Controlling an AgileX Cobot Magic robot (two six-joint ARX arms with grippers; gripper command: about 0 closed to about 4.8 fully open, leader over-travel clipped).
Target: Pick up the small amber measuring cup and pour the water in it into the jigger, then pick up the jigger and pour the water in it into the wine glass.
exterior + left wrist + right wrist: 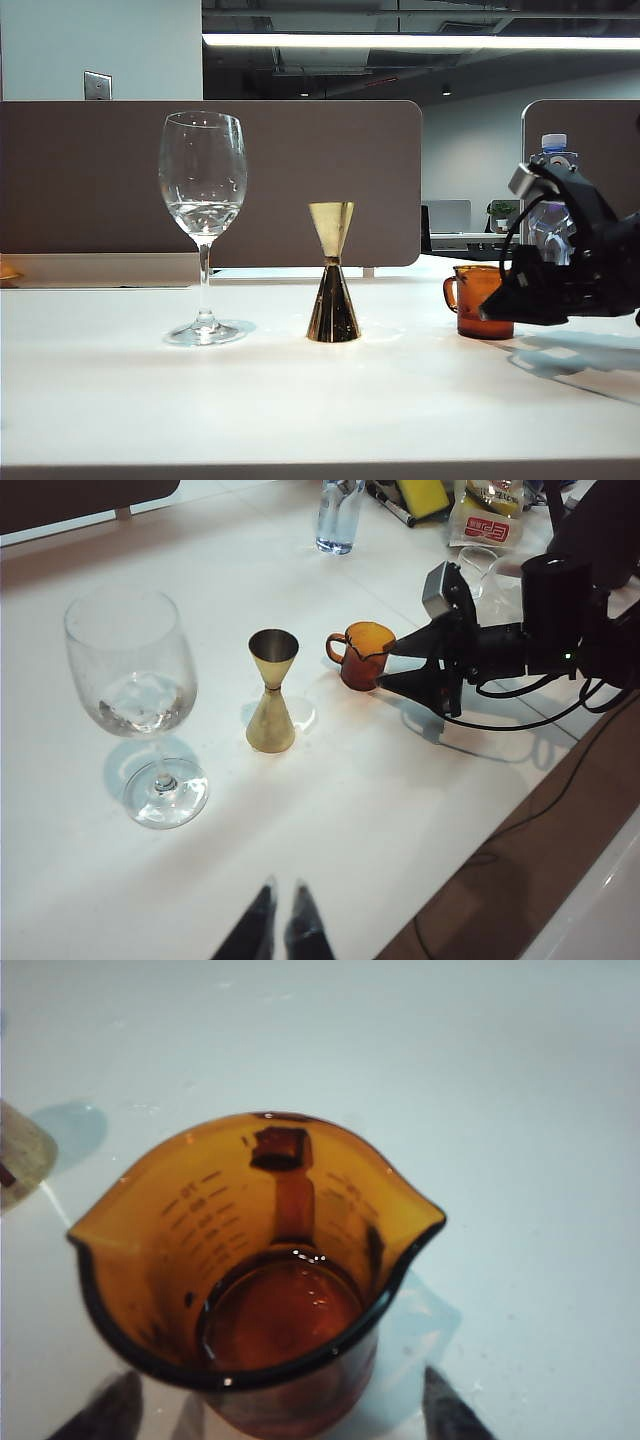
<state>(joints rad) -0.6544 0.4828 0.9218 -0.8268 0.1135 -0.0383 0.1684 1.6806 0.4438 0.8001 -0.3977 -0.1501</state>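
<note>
Your right gripper (275, 1410) open around amber cup (265, 1270) (not squeezing); left gripper (280, 925) shut, far back from glass (135, 680).

A: Any text you can read?
B: Raised scale marks and figures run inside the small amber measuring cup (262, 1270), too faint to make out
A: Anything else?
B: A red logo on a packet (484, 520) on the tabletop (400, 780), letters unclear

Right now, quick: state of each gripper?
Left gripper: shut, empty, away from the vessels.
Right gripper: open, fingers either side of the small amber measuring cup, not gripping.
</note>
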